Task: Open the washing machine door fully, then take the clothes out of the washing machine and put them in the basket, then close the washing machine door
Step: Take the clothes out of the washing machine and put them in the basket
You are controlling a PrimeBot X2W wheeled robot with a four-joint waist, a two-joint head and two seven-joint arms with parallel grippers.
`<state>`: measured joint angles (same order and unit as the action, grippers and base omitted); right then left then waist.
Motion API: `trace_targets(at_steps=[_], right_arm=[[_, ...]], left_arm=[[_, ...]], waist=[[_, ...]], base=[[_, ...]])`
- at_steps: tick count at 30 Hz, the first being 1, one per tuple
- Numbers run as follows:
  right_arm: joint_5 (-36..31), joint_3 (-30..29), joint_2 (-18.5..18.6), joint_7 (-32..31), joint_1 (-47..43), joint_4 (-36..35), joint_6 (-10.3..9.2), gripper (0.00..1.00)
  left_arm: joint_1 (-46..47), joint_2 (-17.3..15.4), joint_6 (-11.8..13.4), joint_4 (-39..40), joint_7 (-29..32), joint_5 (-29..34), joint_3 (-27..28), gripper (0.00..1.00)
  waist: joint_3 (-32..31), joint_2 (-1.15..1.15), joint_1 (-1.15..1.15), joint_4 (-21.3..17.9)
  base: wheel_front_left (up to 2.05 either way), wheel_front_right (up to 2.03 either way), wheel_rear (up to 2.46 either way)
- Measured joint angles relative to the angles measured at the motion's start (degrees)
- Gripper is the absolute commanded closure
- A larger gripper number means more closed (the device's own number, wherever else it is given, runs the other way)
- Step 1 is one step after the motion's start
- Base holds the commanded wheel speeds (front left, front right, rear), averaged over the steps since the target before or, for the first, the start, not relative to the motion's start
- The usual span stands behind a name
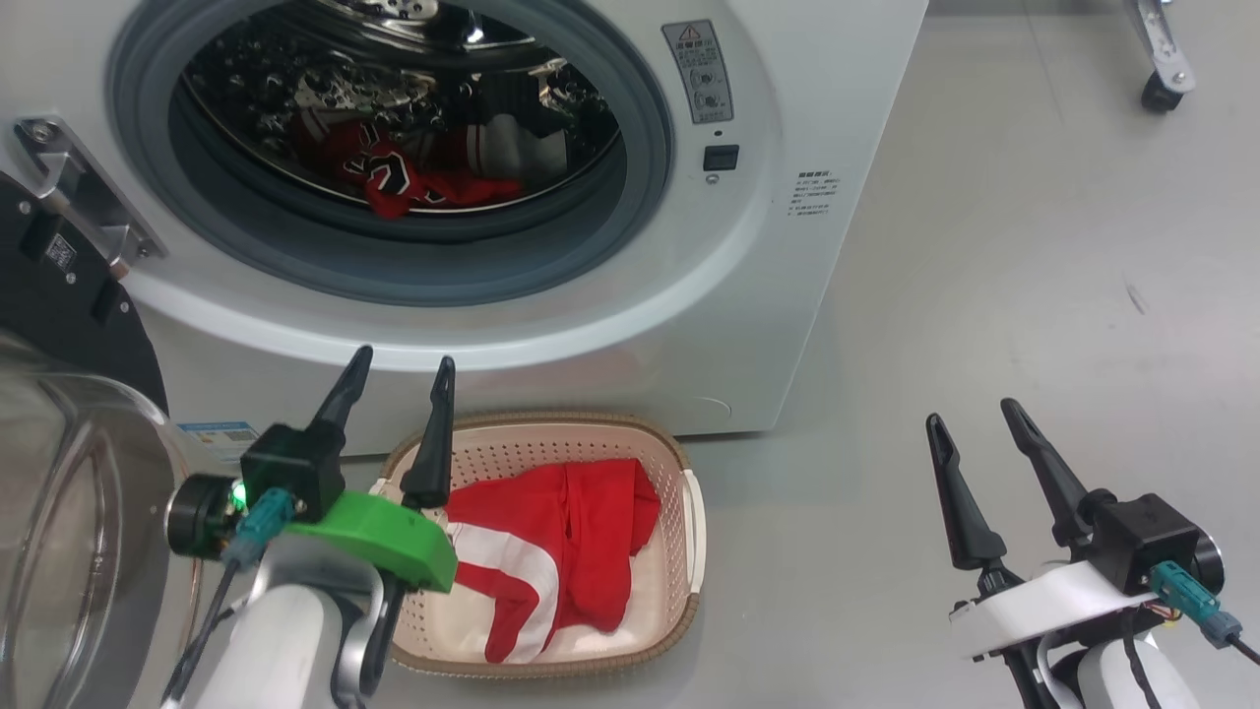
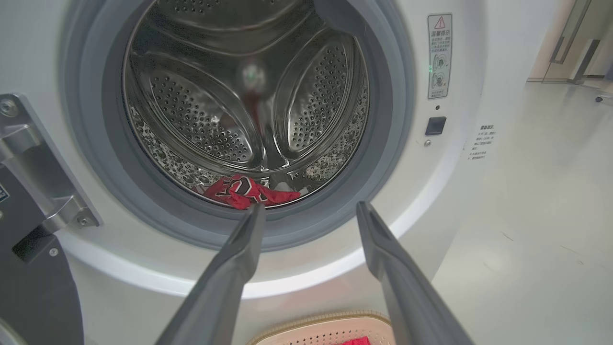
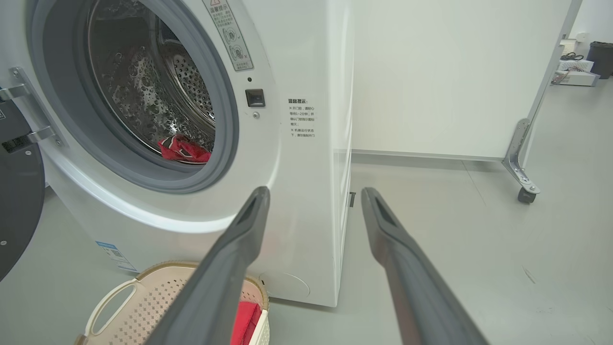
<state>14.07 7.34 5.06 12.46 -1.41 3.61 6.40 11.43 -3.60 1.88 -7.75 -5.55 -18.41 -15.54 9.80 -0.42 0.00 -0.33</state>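
I've got the washing machine point(image 1: 787, 246) with the washing machine door point(image 1: 89, 335) swung open on my left. The basket point(image 1: 551, 421) is on the floor point(image 1: 1034, 246), touching the machine's front. A red jersey point(image 1: 561, 551) lies in the basket, and more red clothes point(image 1: 404, 182) lie at the bottom of the drum point(image 2: 201, 110). My left gripper point(image 1: 405, 356) is over the basket, fingers apart, empty. My right gripper point(image 1: 970, 412) is over bare floor well to the right, fingers apart, empty.
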Motion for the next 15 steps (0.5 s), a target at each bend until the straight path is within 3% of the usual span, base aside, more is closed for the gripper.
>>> trace_targets(at_steps=[15], right_arm=[[1.0,2.2,0.1,-0.1,6.5,-2.4,0.09,0.00]], left_arm=[[19.0,-0.5,-1.2,-11.9,11.6,-0.2,0.9,0.00]], waist=[[10.9,0.00,0.00,-1.4]], base=[[0.00,0.00,0.00]])
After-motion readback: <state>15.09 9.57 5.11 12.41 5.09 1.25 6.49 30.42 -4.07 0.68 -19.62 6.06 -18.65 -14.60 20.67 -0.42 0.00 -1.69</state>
